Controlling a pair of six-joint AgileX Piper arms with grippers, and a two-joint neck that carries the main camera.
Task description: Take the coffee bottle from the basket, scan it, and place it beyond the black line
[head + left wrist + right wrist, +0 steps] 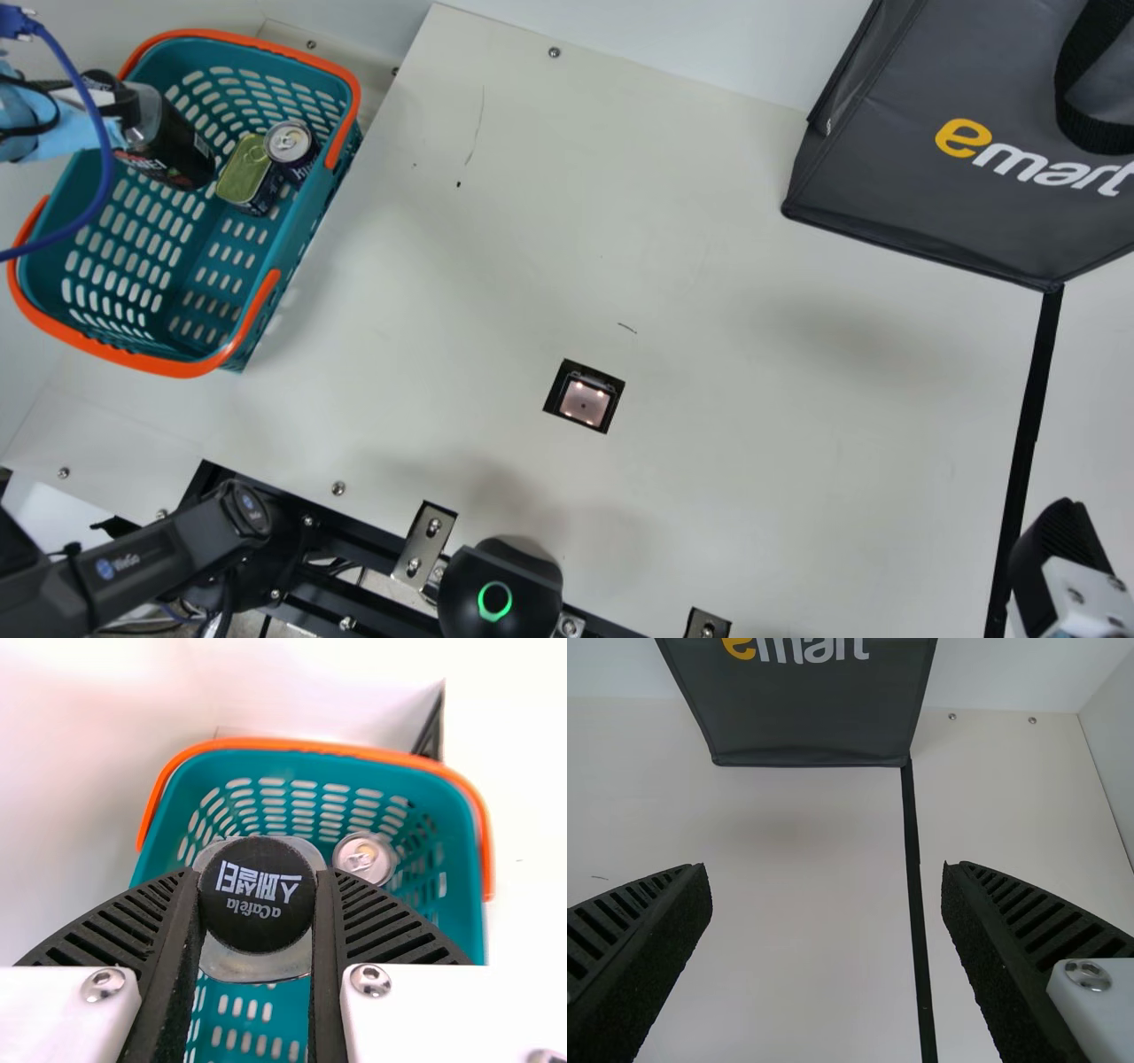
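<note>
While the fingers [168,1001] of our left gripper [115,97] pinch the coffee bottle [170,146] by its cap [258,936] within the basket's [306,244] outline, our right gripper [1061,542] has its fingers spread wide above the bench [753,425], near the black line [1029,416].

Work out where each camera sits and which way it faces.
Main view: on the neck, looking down at the table; left arm and right arm partly show.
Left wrist view: left wrist, facing down into the basket; left gripper clamps the coffee bottle.
Right wrist view: right wrist, facing bag and black line; right gripper open.
Main and left wrist views share the basket.
</note>
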